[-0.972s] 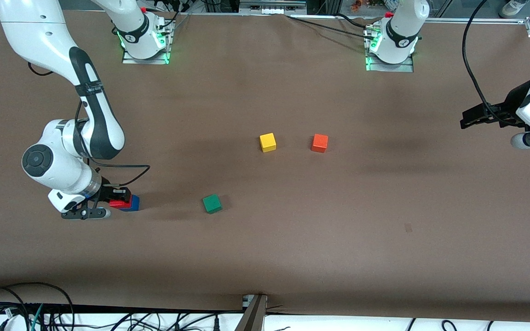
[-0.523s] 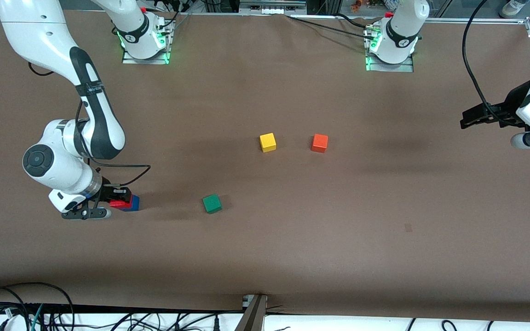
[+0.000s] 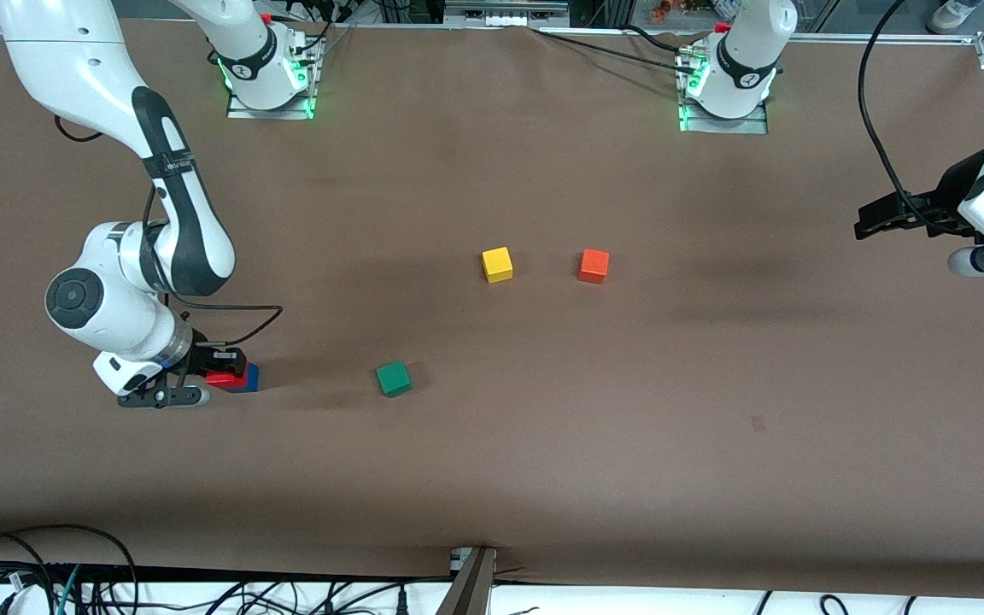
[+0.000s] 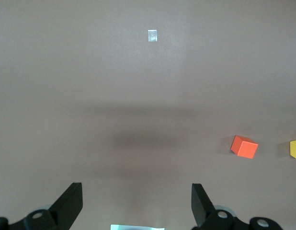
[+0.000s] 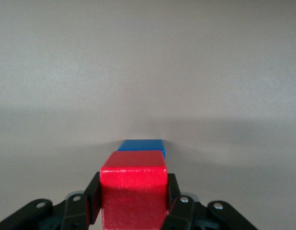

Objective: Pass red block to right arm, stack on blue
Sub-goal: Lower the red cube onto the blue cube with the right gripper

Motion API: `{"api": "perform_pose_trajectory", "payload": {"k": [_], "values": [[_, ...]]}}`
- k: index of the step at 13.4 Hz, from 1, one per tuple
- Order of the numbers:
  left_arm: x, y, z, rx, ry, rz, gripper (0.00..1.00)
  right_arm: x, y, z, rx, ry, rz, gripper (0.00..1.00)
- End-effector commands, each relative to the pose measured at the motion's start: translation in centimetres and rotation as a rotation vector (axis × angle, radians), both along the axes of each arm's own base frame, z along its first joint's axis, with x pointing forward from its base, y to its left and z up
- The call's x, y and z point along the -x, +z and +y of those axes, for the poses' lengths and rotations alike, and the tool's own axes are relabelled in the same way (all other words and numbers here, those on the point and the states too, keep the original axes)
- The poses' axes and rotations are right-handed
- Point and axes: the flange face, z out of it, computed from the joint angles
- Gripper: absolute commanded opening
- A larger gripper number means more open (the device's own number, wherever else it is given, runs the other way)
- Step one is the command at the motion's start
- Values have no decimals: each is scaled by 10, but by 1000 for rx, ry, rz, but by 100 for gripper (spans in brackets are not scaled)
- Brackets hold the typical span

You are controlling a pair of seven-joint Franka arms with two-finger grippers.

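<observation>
Brown table (image 3: pixel 543 444), right gripper (image 3: pixel 220 369) fingers clamped on red block (image 3: pixel 220 378) atop blue cube (image 3: pixel 250 377), left gripper (image 3: pixel 872 220) waiting, fingers spread wide, empty.

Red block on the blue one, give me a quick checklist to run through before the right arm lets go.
1. Right end effector shut on the red block: ok.
2. Red block over the blue block: ok in the front view, where red sits on top of blue.
3. Red block squared up with the blue one: cannot tell; in the right wrist view the blue block shows slightly off to one side.
4. Red block resting fully on blue, no gap: cannot tell.
5. Left end effector open and out of the way at its own end of the table: ok.
6. Green block apart from the stack: ok.
</observation>
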Motion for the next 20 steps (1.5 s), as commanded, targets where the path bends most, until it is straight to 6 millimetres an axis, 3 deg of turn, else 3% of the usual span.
{"api": "perform_pose_trajectory", "payload": {"k": [1, 15, 16, 17, 18, 20], "values": [[-3, 4, 1, 20, 11, -7, 100, -6, 3, 1, 17, -4, 1, 5], [-3, 4, 1, 20, 11, -7, 100, -6, -1, -3, 20, -11, 2, 8], [-3, 4, 1, 21, 11, -7, 100, -6, -1, -2, 19, -10, 2, 17], [-3, 4, 1, 20, 11, -7, 100, -6, -1, -3, 20, -11, 2, 51], [-3, 4, 1, 20, 11, -7, 100, -7, -1, -4, 20, -11, 1, 100], [-3, 4, 1, 21, 11, -6, 100, -7, 0, -2, 19, -11, 1, 100]]}}
